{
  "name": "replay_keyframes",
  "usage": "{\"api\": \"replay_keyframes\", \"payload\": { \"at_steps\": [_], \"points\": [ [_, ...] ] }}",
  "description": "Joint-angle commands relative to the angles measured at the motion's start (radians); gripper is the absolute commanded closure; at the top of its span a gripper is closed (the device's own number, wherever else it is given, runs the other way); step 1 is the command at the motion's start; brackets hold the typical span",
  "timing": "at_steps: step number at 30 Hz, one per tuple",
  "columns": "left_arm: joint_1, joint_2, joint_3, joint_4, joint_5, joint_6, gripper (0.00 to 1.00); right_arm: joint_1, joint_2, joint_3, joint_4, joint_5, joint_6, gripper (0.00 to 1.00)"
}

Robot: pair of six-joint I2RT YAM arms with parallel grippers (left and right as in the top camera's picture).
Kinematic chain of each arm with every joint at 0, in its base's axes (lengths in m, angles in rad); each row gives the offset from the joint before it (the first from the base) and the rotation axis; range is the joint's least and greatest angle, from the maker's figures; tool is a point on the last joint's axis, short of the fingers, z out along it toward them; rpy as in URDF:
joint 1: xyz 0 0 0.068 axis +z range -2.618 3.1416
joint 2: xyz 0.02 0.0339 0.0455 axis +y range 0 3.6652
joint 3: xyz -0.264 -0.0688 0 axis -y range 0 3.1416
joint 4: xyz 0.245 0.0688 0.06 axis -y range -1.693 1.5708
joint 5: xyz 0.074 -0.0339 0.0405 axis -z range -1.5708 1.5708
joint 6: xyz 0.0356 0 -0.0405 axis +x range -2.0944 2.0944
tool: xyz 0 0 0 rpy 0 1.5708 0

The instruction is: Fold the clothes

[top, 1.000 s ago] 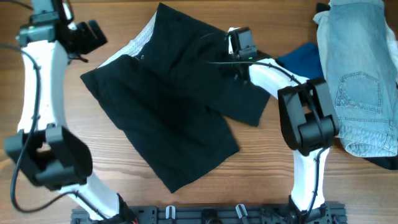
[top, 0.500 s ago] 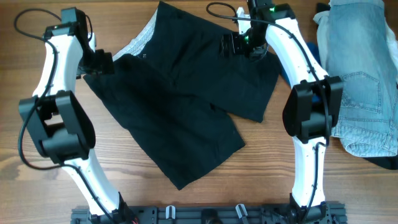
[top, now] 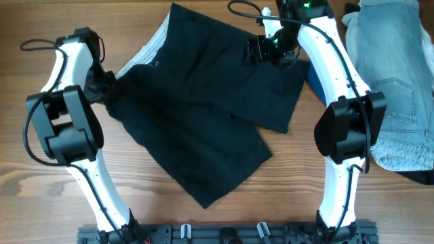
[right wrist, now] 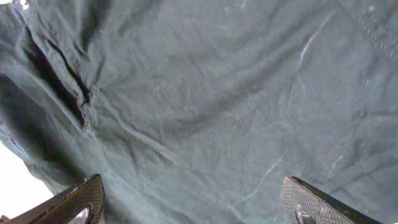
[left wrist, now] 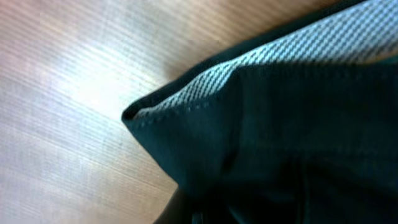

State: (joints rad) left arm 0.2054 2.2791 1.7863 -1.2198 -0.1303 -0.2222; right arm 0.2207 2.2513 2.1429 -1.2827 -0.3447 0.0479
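Note:
The clothes (top: 196, 115), a black pair of shorts, lie spread across the table with the pale waistband (top: 146, 54) at the far left. My left gripper (top: 107, 89) sits at the waistband's left corner, shut on the clothes. The left wrist view shows that corner (left wrist: 205, 124) bunched and raised, its grey-white lining (left wrist: 292, 56) showing; the fingers are hidden under cloth. My right gripper (top: 261, 51) hovers over the far right leg. It is open, its fingertips (right wrist: 84, 200) wide apart above wrinkled black fabric (right wrist: 199, 93), holding nothing.
Light-blue jeans (top: 393, 81) lie at the right edge. A bright blue cloth (top: 315, 80) peeks out beside the right arm. Bare wooden tabletop (top: 41, 183) lies left and in front of the clothes.
My left gripper came down onto the waistband's left corner and shut on it, bunching the cloth. My right arm swung up over the far right leg and stays open.

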Motion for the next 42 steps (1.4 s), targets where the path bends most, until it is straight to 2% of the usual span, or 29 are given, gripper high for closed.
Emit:
{"api": "replay_keyframes", "payload": {
  "at_steps": [1,5,6,9,10,11,13,15,16,19,21,26,28,29,31,32,39,42],
  "points": [
    [0.079,0.025,-0.002,-0.153,-0.025,-0.131,0.96,0.002,-0.019,0.019,-0.007,-0.004,0.005,0.08],
    [0.227,0.025,-0.002,-0.312,-0.024,-0.130,0.96,0.005,-0.018,0.016,-0.021,0.130,0.116,0.09],
    [0.246,0.025,-0.002,-0.329,-0.024,-0.130,0.91,0.005,-0.018,0.015,-0.024,0.175,0.169,0.08],
    [0.273,0.025,-0.002,-0.360,-0.025,-0.119,0.42,0.005,-0.017,0.014,-0.072,0.232,0.226,0.08],
    [0.270,0.025,-0.002,-0.378,-0.025,-0.096,0.39,0.005,-0.017,0.008,-0.093,0.246,0.250,0.07],
    [0.261,0.022,-0.002,-0.407,-0.037,-0.065,0.15,0.005,-0.017,-0.013,-0.104,0.253,0.272,0.07],
    [0.248,-0.004,-0.002,-0.401,-0.051,-0.066,0.14,0.007,-0.017,-0.064,-0.079,0.273,0.294,0.08],
    [0.232,-0.069,-0.002,-0.334,-0.050,-0.071,0.13,0.006,-0.017,-0.166,0.066,0.343,0.276,0.08],
    [0.223,-0.106,-0.002,-0.298,-0.047,-0.075,0.13,0.002,-0.017,-0.222,0.154,0.349,0.266,0.11],
    [0.189,-0.193,-0.002,-0.207,-0.014,-0.082,0.13,-0.006,-0.017,-0.336,0.348,0.378,0.267,0.28],
    [0.145,-0.234,-0.002,-0.140,-0.002,-0.081,0.12,-0.007,-0.017,-0.404,0.467,0.394,0.266,0.29],
    [0.020,-0.245,-0.002,-0.047,-0.002,-0.082,0.12,-0.007,-0.017,-0.498,0.531,0.443,0.267,0.29],
    [-0.006,-0.245,-0.002,-0.022,-0.002,-0.082,0.12,-0.007,-0.017,-0.553,0.580,0.425,0.270,0.34],
    [-0.014,-0.245,-0.002,-0.016,-0.002,-0.082,0.12,-0.007,-0.017,-0.576,0.609,0.399,0.270,0.45],
    [-0.018,-0.245,-0.002,-0.002,-0.002,-0.158,0.10,-0.007,-0.017,-0.599,0.686,0.370,0.270,0.88],
    [-0.018,-0.245,-0.002,0.016,-0.002,-0.185,0.10,-0.007,-0.017,-0.599,0.751,0.396,0.269,0.96],
    [-0.039,-0.245,-0.002,0.066,0.017,-0.210,0.09,-0.024,0.059,-0.598,1.217,0.518,0.327,0.96],
    [-0.056,-0.245,-0.002,0.066,0.018,-0.210,0.09,-0.054,0.142,-0.544,1.303,0.478,0.321,0.96]
  ]
}}
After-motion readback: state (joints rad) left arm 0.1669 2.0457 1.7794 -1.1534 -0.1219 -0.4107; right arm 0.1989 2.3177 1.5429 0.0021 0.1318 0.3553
